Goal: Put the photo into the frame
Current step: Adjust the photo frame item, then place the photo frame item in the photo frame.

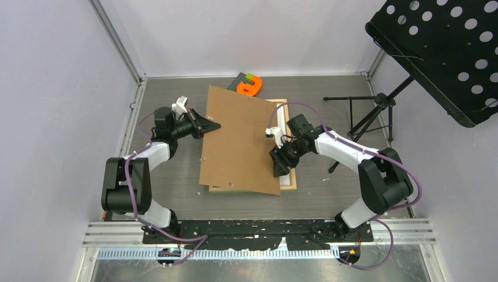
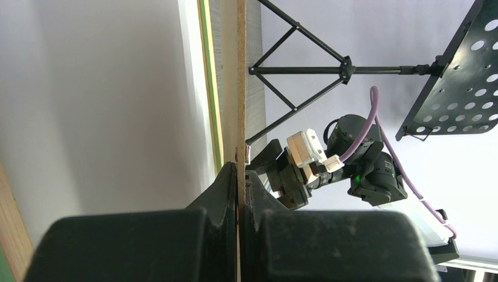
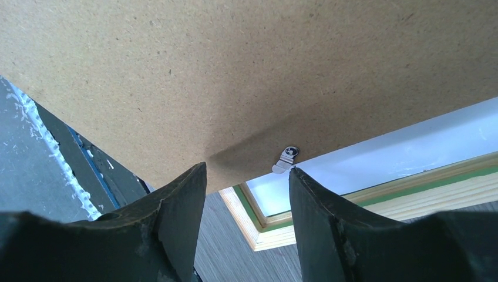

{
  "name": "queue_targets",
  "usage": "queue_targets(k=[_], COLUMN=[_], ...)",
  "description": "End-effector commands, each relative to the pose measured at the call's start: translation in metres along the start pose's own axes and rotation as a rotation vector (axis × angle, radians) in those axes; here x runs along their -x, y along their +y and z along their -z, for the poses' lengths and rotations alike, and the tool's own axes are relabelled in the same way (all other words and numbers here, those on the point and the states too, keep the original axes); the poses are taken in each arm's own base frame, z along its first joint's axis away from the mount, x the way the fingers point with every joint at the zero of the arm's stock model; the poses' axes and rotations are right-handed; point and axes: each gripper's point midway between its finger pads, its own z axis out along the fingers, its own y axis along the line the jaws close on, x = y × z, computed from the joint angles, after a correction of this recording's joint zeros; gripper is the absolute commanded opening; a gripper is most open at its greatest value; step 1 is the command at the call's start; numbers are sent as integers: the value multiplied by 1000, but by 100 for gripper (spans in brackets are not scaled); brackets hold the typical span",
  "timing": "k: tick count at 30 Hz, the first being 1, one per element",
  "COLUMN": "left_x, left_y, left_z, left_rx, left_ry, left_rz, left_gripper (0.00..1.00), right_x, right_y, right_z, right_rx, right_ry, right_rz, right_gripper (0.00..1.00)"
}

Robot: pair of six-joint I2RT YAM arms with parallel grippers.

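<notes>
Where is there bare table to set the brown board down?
Grey tabletop is bare near-left, between the left arm and the brown backing board, and far-left beyond the left gripper. Crowded: the pale wooden frame centre, black tripod stand far right.

- A grey, wood-grained table (image 1: 170, 176) runs beneath the left gripper (image 1: 214, 124) and the right gripper (image 1: 279, 164)
- A pale wood frame (image 3: 405, 200) lies flat on it just below the right gripper, mostly covered by a brown board (image 1: 241, 141)
- An orange and green piece (image 1: 251, 87) on a dark plate sits at the far edge, beyond both grippers
- A black stand (image 1: 367, 120) sets its legs on the table, out past the right gripper on its outer side
</notes>
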Motion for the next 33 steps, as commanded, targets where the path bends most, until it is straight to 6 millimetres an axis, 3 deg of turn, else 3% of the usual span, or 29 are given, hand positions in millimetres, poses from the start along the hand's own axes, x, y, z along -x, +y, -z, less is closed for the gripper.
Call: queue_targets(k=[1,16,33], left_x=[11,18,23], left_y=[-23,-9,-2], left_z=[0,-12,-20], left_rx=[-82,-118,-137], left_ry=[-20,-23,-18], left_rz=[-37,42,59], left_gripper=[0,0,0], right_x=[18,27,32], right_y=[3,-8,-47], right_z=[10,24,57], right_rx=[-19,-48,-137], right_ry=[-58,-72,-164], right_rz=[40,24,-115], right_gripper=[60,60,61])
